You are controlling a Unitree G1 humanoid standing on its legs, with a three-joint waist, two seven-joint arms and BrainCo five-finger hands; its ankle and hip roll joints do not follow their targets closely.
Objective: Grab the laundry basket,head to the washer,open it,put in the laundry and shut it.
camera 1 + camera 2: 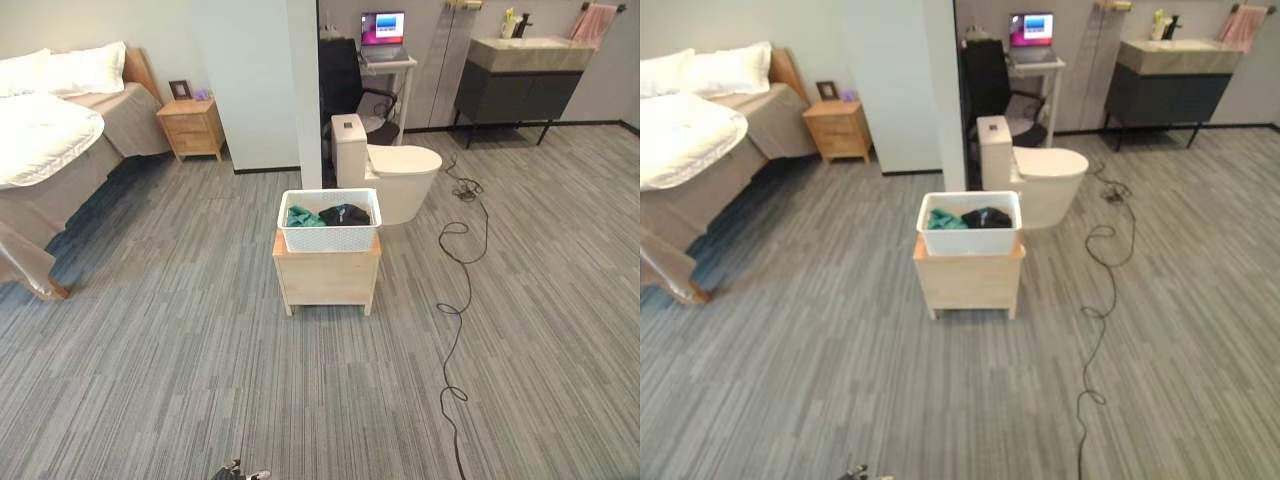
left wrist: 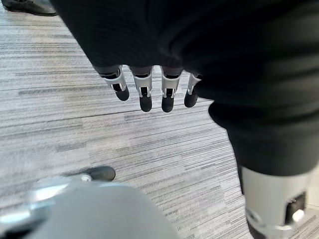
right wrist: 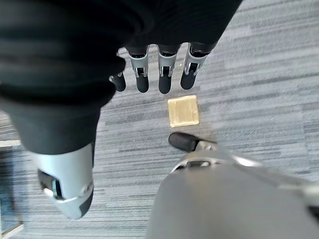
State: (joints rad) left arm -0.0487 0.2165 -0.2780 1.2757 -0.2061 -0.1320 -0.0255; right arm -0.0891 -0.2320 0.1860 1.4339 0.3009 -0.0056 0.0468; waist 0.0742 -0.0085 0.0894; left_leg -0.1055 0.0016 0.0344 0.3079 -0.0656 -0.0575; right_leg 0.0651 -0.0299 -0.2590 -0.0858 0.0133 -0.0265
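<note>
A white laundry basket (image 1: 329,235) stands on a low wooden stand (image 1: 327,276) in the middle of the room, some way ahead of me. Green and black clothes (image 1: 327,215) lie inside it. My left hand (image 2: 149,84) hangs over the grey floor with its fingers straight and nothing in it. My right hand (image 3: 159,67) also hangs over the floor, fingers straight and empty, far from the basket.
A white toilet (image 1: 385,165) stands just behind the basket. A bed (image 1: 50,140) and a nightstand (image 1: 192,128) are at the left. A desk with a laptop (image 1: 384,40) and a dark vanity (image 1: 525,75) line the back wall. A brass floor plate (image 3: 183,111) lies below my right hand.
</note>
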